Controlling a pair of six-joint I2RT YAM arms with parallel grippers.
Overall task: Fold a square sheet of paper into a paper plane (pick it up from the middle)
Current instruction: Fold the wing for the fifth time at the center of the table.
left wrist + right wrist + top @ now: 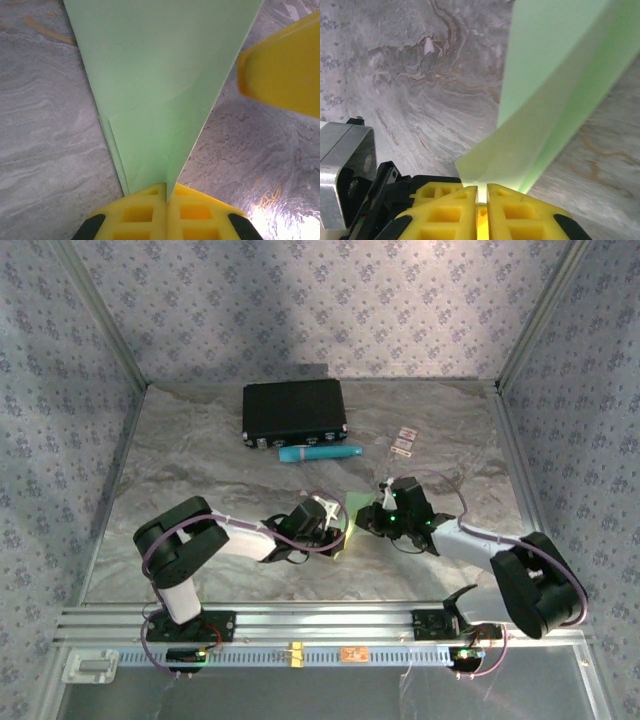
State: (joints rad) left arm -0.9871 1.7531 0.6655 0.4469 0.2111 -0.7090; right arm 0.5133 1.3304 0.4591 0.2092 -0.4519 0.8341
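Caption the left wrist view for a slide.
Left gripper pinching the folded green paper over the marbled table.

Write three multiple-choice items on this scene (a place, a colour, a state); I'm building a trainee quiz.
1. The teal tube lies: A just in front of the black case; B on top of the case; C beside the left arm's base.
2. The paper sheet is: A white; B pale green; C pink.
3. The left hand is: A wide open; B shut on the paper sheet; C shut on the tube.
Key: 1A, it lies beside the case's near edge; 2B, green in both wrist views; 3B, it pinches the sheet's tip.
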